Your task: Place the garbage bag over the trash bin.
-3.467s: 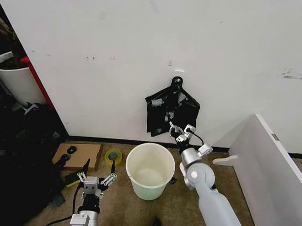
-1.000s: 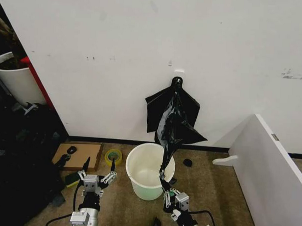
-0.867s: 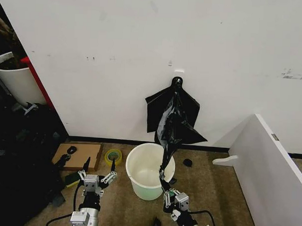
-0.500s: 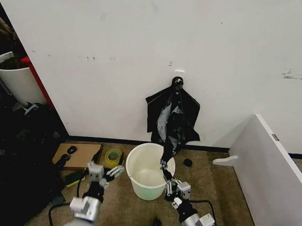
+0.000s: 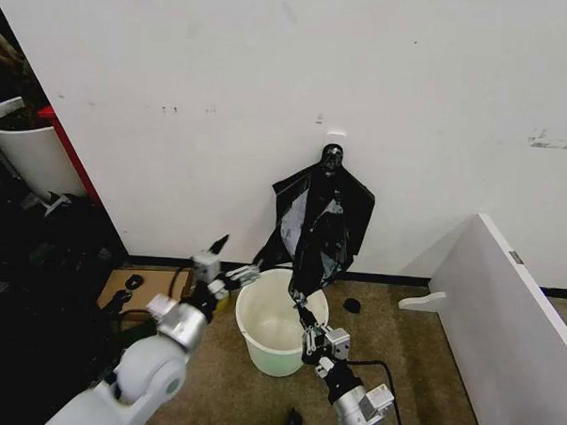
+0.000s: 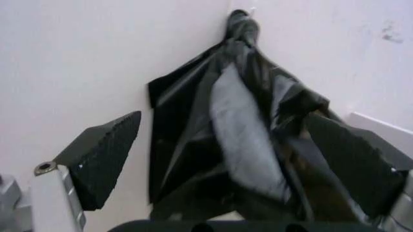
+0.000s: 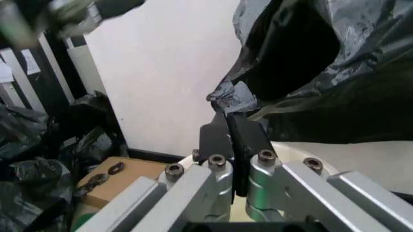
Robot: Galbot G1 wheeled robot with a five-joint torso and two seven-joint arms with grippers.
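I see the bag (image 5: 322, 224) hanging on the wall at twelve o'clock, trailing down over the bin (image 5: 281, 322) rim. My right gripper (image 5: 309, 328) pinches its lower edge; my left gripper (image 5: 232, 263) is spread beside the bin at ten o'clock.

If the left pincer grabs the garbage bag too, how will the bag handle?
Probably floppy: the garbage bag hangs crumpled from the wall. Likely light and slippery, being thin glossy film. The open left pincer may need a bunched fold.
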